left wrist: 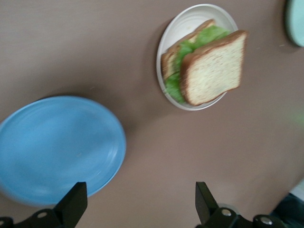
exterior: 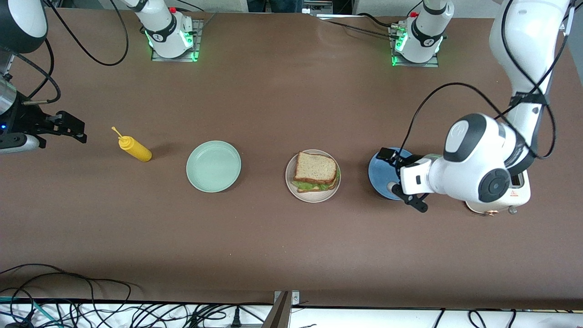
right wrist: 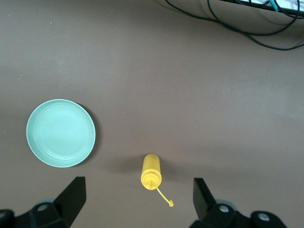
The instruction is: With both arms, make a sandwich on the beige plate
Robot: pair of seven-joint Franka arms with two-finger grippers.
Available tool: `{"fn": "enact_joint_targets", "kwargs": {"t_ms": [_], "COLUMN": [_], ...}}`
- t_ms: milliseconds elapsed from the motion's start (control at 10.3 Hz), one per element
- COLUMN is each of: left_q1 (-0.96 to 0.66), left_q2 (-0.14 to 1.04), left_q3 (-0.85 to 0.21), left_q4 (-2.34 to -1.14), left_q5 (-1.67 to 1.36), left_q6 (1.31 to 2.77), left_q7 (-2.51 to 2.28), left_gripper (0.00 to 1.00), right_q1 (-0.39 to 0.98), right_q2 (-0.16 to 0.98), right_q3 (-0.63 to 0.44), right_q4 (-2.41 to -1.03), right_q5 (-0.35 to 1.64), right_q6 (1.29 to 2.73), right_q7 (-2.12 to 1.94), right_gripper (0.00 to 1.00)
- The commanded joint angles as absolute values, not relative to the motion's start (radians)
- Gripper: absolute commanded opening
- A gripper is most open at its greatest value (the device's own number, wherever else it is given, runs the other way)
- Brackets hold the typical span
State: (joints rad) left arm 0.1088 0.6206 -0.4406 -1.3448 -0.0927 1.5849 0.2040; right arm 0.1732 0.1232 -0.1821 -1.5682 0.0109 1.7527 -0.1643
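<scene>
From the front, the sandwich (exterior: 316, 172) is sitting on the beige plate (exterior: 313, 176) in the middle of the table. The green plate (exterior: 213, 166) and yellow bottle (exterior: 134, 149) are lying toward the right arm's end from it. The left gripper (exterior: 403, 179) is hanging with wide-open jaws, holding nothing, over the blue plate (exterior: 382, 173), toward the left arm's end. The right gripper (exterior: 63, 125) is waiting out past the bottle.

In the left wrist view, the sandwich (left wrist: 206, 61) is resting near the blue plate (left wrist: 57, 147).

In the right wrist view, the right gripper's jaws are standing wide open and bare, and the bottle (right wrist: 152, 173) is lying beside the green plate (right wrist: 61, 133).

Even, bright overhead light with soft short shadows beside the plates; the left wrist view is motion-blurred.
</scene>
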Motion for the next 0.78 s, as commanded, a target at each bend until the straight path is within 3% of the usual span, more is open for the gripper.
{"fn": "enact_joint_targets", "kwargs": {"t_ms": [0, 292, 681], "left_q1": [0.095, 0.068, -0.011], "left_q2": [0.494, 0.240, 0.079], "left_q3": [-0.397, -0.296, -0.168], "left_q4": [-1.394, -1.532, -1.590], "left_q5": [-0.048, 0.018, 0.152], "left_q6": [1.521, 1.512, 1.580], "left_q7": [0.140, 0.097, 0.097], "left_gripper": [1.00, 1.00, 1.00], "right_q1": [0.172, 0.172, 0.172], "right_q2": [0.120, 0.120, 0.120], "right_q3": [-0.179, -0.179, -0.179], "right_q4": [-1.563, -1.563, -1.565], "right_q5": [0.026, 0.026, 0.026], "right_q6": [1.746, 1.746, 1.746], "right_q7": [-0.156, -0.156, -0.156], "right_gripper": [1.00, 1.00, 1.00]}}
